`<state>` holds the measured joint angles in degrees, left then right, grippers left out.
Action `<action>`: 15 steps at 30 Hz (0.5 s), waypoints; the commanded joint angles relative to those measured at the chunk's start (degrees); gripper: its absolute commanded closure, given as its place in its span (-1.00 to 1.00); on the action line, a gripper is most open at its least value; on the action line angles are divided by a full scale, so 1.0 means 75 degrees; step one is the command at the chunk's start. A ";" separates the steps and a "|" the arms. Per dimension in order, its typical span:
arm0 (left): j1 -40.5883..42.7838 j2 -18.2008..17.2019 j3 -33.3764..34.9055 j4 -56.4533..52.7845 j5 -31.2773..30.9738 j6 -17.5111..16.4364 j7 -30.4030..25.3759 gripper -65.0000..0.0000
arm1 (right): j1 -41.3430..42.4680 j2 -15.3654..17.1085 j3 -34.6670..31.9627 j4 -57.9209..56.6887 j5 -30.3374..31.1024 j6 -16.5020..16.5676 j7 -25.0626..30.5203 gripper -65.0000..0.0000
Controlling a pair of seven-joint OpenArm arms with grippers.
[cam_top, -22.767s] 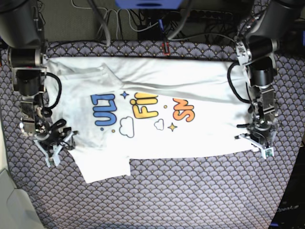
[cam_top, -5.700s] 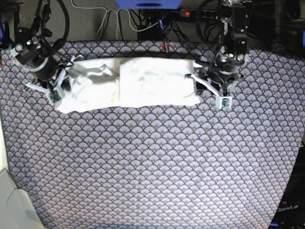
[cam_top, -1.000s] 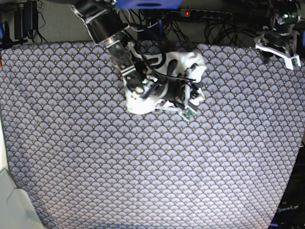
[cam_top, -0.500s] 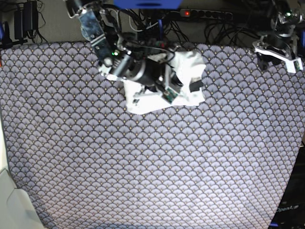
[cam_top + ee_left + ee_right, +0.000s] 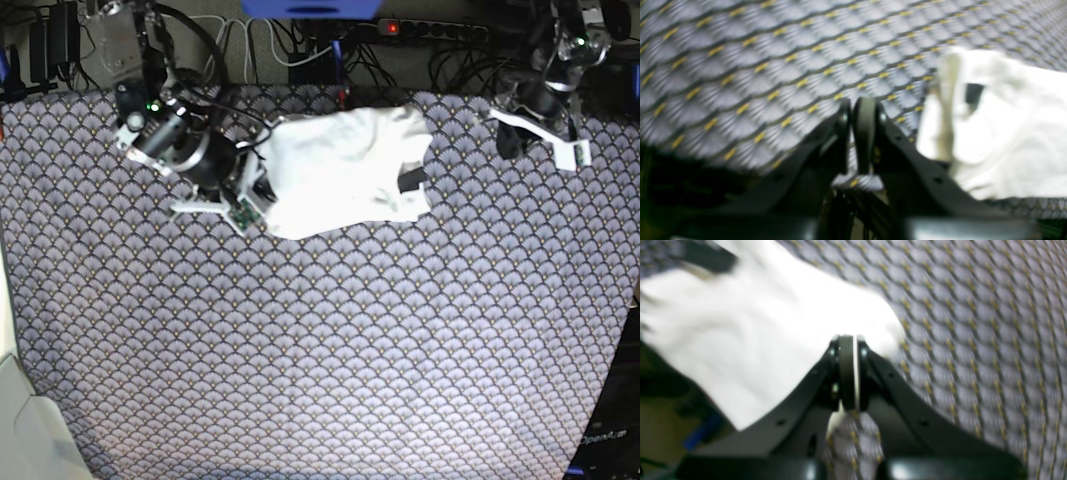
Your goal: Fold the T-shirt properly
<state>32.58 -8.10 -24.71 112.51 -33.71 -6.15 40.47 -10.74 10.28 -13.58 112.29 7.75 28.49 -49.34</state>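
Observation:
The T-shirt lies as a folded white bundle at the back middle of the patterned mat, plain side up. A small black tag shows at its right edge. My right gripper is shut just off the bundle's lower left corner. In the right wrist view its fingertips overlap the edge of the T-shirt, and no cloth is clearly pinched. My left gripper hangs at the back right, apart from the shirt. In the left wrist view the left gripper is shut on nothing, with the T-shirt to its right.
The purple scale-patterned mat covers the table. Cables and a power strip run along the back edge behind the shirt. A pale surface sits at the front left corner.
My right arm has drawn back to the left off the bundle, uncovering the shirt. My left gripper has shifted slightly left and forward.

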 commanded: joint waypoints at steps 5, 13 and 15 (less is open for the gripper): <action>-0.0294 -0.0040 0.0288 0.0137 -0.0059 0.0006 -0.0127 0.55 | 0.0067 0.0182 0.0293 0.0178 0.0098 0.0040 -0.0296 1.00; -0.0517 -0.0005 0.0722 0.0114 -0.0117 -0.0006 -0.0127 0.29 | 0.0067 0.0112 0.0246 0.0190 0.0121 0.0263 -0.0460 1.00; -0.0517 0.0007 0.0757 0.0114 -0.0117 -0.0006 -0.0127 0.29 | 0.0067 -0.0041 0.0246 0.0272 0.0121 0.0579 -0.0460 1.00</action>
<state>28.60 -7.75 -19.00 112.49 -34.11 -5.93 40.49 -10.70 10.07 -11.77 112.86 7.81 32.49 -54.22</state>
